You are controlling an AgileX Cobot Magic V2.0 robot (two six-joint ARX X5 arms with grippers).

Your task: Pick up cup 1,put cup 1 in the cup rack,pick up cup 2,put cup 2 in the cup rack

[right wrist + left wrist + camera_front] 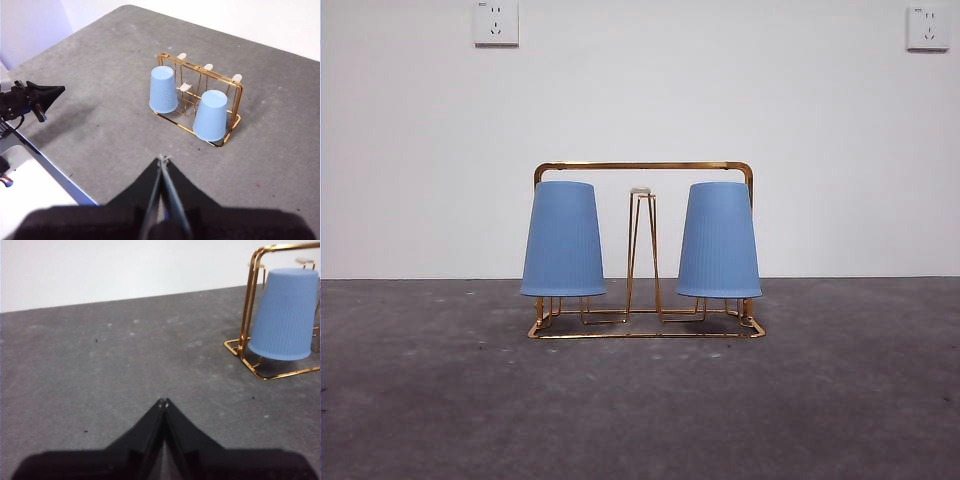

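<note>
Matt ribbed blue cups (564,240), glossy gold wire cup rack (645,166), rough grey table (640,410).

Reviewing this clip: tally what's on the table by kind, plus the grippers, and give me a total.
Blue cups: 2, one and the other, both upside down on the rack's pegs
Gold wire cup rack: 1
Grippers: 2, left gripper and right gripper, both shut and away from the rack
Total: 5

Two cups (564,240) (719,240) on the cup rack (645,166) — table (640,400) beneath.
</note>
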